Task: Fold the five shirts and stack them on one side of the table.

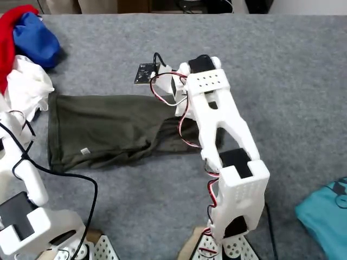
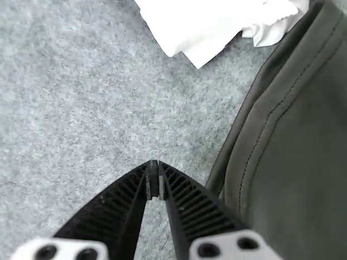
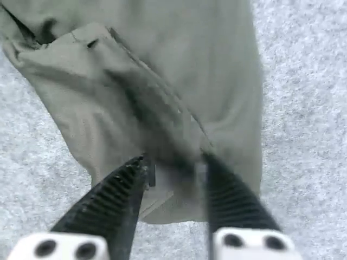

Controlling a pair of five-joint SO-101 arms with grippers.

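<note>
Ok, grey felt table (image 1: pixel 282 81) runs across the whole high view, w/ shirts spread over it. Biggest item on it is the olive shirt (image 1: pixel 103 130). It lies flat, left of centre, roughly rectangular, creased and bunched twd its near edge. A small white tag (image 1: pixel 84 152) shows near its front-left corner.

The shirt's other end runs under the right arm (image 1: pixel 222 119), which stretches from its base at the near edge out over the cloth, wrist tipped down. The left arm (image 1: pixel 24 216) sits at the near left corner, close to the olive shirt's left edge.

Far left corner, we've got a heap. The white shirt (image 1: pixel 24 86) touches the olive one's corner, w/ the red shirt (image 1: pixel 8 30) and blue shirt (image 1: pixel 35 38) behind it. The teal shirt (image 1: pixel 325 211) is well apart at the near right edge, partly cut off.

Now the pincers.
- **Right gripper** (image 3: pixel 173 176): jaws apart, just over the olive shirt's hem, cloth showing betw. them. We can't tell if the tips touch the fabric.
- **Left gripper** (image 2: pixel 153 187): tips pressed together, nothing betw. them. It's over bare felt just beside the olive shirt's seamed edge, w/ the white shirt a bit further on.

Smallest bit: a dark circuit board (image 1: pixel 145 73) by the right arm's wrist.
</note>
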